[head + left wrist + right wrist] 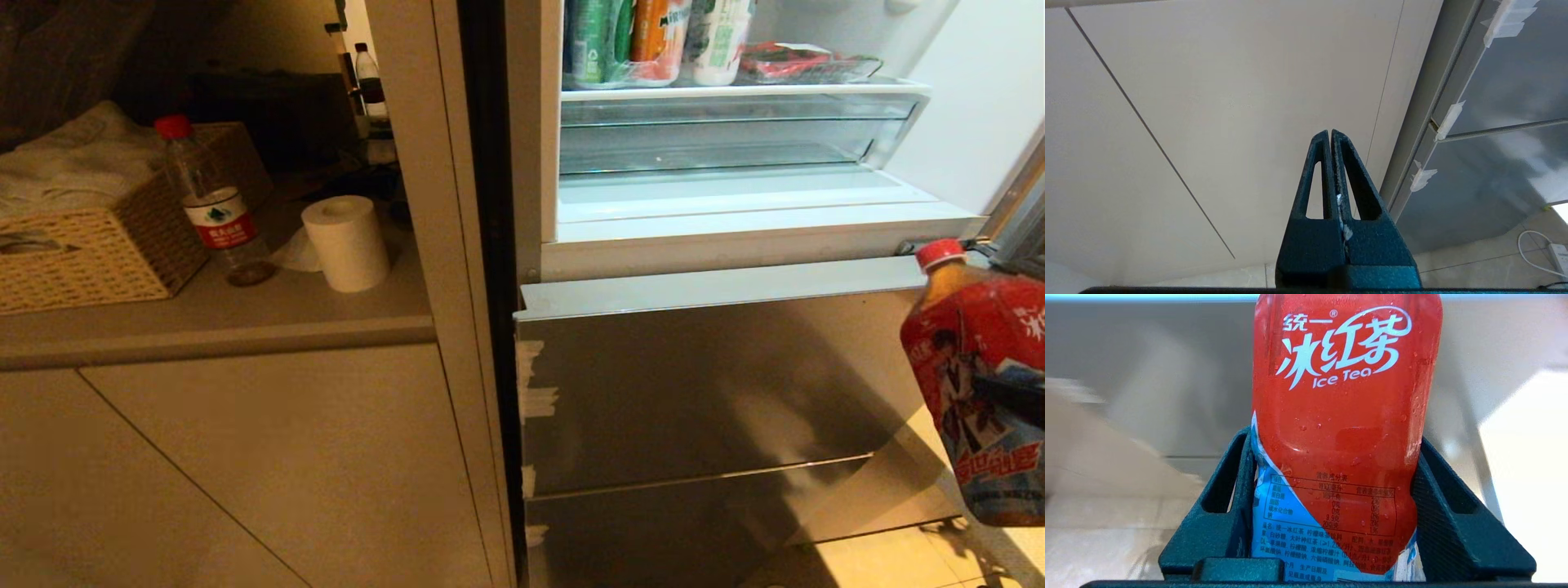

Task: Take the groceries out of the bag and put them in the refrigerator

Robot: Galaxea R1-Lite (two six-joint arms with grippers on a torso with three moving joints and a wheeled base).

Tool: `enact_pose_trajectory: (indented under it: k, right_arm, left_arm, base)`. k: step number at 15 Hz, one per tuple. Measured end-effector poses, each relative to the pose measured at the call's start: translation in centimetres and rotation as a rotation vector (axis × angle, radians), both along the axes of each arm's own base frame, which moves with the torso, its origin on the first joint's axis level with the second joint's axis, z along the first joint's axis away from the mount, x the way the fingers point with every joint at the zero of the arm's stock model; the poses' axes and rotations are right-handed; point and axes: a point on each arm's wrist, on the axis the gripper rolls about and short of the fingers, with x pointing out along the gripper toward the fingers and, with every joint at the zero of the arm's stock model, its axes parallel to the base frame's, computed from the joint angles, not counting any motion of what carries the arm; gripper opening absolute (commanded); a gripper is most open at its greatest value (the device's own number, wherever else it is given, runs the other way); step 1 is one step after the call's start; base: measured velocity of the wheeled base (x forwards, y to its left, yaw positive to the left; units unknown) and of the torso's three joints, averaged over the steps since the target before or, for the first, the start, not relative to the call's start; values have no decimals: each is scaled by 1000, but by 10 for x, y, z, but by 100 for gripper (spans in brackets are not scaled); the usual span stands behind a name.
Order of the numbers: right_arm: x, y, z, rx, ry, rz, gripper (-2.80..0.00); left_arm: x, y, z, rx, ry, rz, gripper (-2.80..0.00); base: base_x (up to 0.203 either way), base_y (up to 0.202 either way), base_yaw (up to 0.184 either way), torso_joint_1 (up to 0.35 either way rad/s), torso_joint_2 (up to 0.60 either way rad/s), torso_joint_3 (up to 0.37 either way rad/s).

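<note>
A red ice tea bottle fills the right wrist view close to the lens, clamped upright between the two dark fingers of the right gripper, which press on its sides; droplets bead on its red and blue label. In the head view the scene runs from the left side of the frame to the right. At the upper left a woven basket sits on a pale counter, with a clear water bottle with red cap and red label standing just beside it and a roll of white paper a little further right. Below the counter are plain beige cabinet fronts. In the centre the refrigerator shows grey steel lower doors with pale tape scraps on their left edge, and its upper compartment stands open at the upper right, white inside, with cans and a white bottle on a clear shelf. At the far right edge the held tea bottle appears again, in front of the steel doors and below the open compartment. In the left wrist view the left gripper has its fingers pressed together, holding nothing, before the beige cabinet fronts.
</note>
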Motion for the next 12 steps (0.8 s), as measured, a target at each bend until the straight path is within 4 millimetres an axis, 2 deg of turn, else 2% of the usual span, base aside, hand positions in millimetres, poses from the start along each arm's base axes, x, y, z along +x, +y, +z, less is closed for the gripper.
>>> enact_pose_trajectory:
  k: [3, 5, 9, 12]
  right_arm:
    - [11, 8, 31, -5, -81, 67, -280]
    - [25, 9, 50, -7, -115, 78, -280]
    - [63, 10, 81, -14, -223, 70, -280]
    - [94, 9, 95, -28, -318, 26, -280]
  left_arm:
    - [0, 0, 0, 0, 0, 0, -280]
    - [0, 0, 0, 0, 0, 0, -280]
    - [0, 0, 0, 0, 0, 0, -280]
    - [0, 0, 0, 0, 0, 0, -280]
  base:
    - [0, 0, 0, 0, 0, 0]
    - [0, 0, 0, 0, 0, 0]
    - [0, 0, 0, 0, 0, 0]
    - [0, 0, 0, 0, 0, 0]
